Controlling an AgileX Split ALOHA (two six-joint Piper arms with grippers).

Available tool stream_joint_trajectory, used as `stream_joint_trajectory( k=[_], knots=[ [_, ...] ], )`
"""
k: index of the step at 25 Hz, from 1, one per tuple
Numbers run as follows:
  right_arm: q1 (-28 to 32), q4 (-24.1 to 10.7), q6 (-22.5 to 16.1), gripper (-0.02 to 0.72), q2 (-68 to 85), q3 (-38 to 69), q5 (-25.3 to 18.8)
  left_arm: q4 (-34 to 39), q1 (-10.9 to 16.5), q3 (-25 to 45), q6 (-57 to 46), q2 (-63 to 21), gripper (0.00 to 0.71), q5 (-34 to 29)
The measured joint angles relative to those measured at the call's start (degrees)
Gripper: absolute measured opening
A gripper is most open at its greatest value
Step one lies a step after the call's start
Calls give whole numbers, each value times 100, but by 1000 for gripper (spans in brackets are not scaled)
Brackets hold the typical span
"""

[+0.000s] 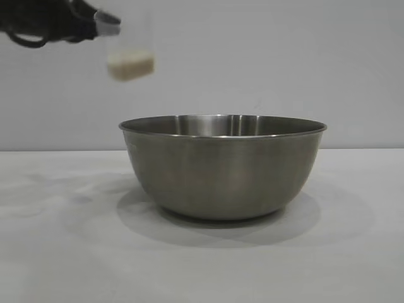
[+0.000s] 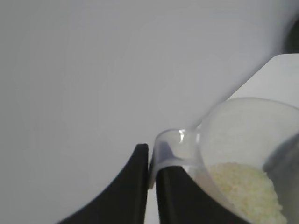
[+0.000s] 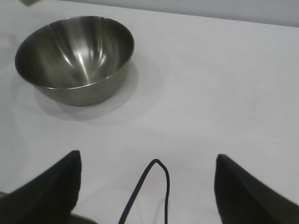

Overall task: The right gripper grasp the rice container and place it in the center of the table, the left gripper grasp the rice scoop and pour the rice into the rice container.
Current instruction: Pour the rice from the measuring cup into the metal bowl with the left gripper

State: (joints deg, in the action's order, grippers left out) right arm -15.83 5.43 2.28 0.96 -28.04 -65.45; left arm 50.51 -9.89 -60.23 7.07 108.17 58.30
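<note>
Left gripper (image 1: 101,24) clenched on rice scoop (image 1: 130,60) handle, up left of rice container (image 1: 222,165); right gripper (image 3: 147,186) released, well back.

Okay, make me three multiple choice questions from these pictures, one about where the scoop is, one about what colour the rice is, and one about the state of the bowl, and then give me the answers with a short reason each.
1. Where is the rice scoop?
A. Lying inside the bowl
B. In the air, above and to the left of the bowl in the exterior view
C. Standing on the table

2. What colour is the rice in the scoop?
A. Off-white
B. Dark brown
C. Green

3. What state is the rice container in?
A. Tipped on its side
B. Full of rice
C. Upright and empty on the table

Answers:
1 B: the left gripper holds the scoop by its handle, clear of the table.
2 A: pale grains show through the clear plastic.
3 C: the right wrist view shows bare steel inside, with the right gripper open and well away from it.
</note>
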Motion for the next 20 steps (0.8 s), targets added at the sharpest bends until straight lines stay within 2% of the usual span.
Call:
stream_joint_trajectory(
  k=[16, 20],
  knots=[
    [0, 0, 0, 526, 0, 0, 0, 319, -749, -59, 3176, 0, 0, -139],
    [0, 0, 0, 526, 0, 0, 0, 319, -940, -59, 4183, 0, 0, -356]
  ],
)
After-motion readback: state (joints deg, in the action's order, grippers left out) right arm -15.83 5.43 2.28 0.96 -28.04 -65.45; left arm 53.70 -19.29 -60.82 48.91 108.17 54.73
